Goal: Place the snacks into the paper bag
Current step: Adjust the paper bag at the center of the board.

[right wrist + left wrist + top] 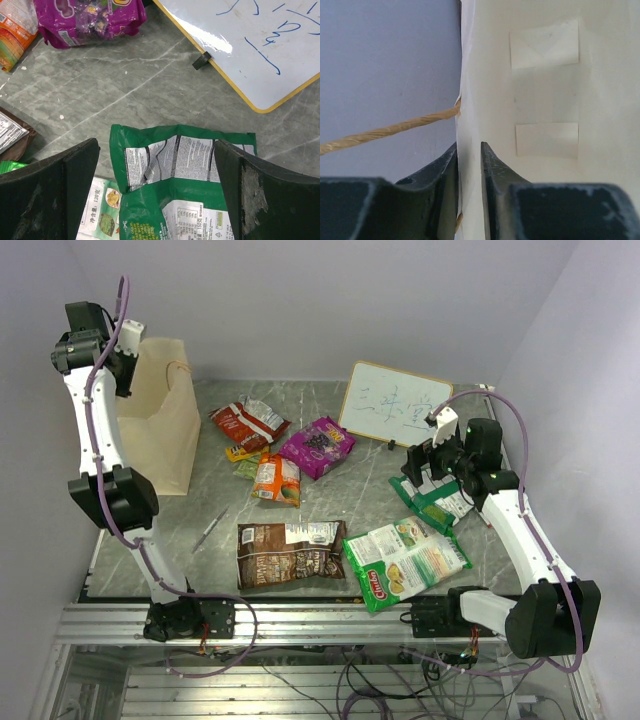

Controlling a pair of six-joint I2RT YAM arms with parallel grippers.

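1. The snacks (288, 552) all lie flat on the table (190, 500), and none is in the paper bag (160, 430) yet. The bag stands at the far left, well apart from most of them.
2. I can see a red packet (245, 423), a purple packet (318, 447), an orange packet (277, 480), a big green-and-white packet (405, 562) and a smaller green packet (175, 200) just beside it, near the whiteboard (395, 405).
3. The right claw (156, 145) is wide open and holds nothing. It hangs right over the top end of the green packet.
4. The left claw (469, 145) is up at the bag's top edge, next to the cord handle (385, 131). One finger is outside the bag's wall and one is inside, very close together. I cannot tell if they squeeze the paper yet.
5. The packets look light, puffy and crinkly. Their shiny skin is probably slippery.
6. I would grab the green packet by its flat sealed end, where the foil is thin. A squeeze in the middle could crush what is inside.
7. The bag is thin paper and probably bends easily, so holding its edge should keep the mouth open.
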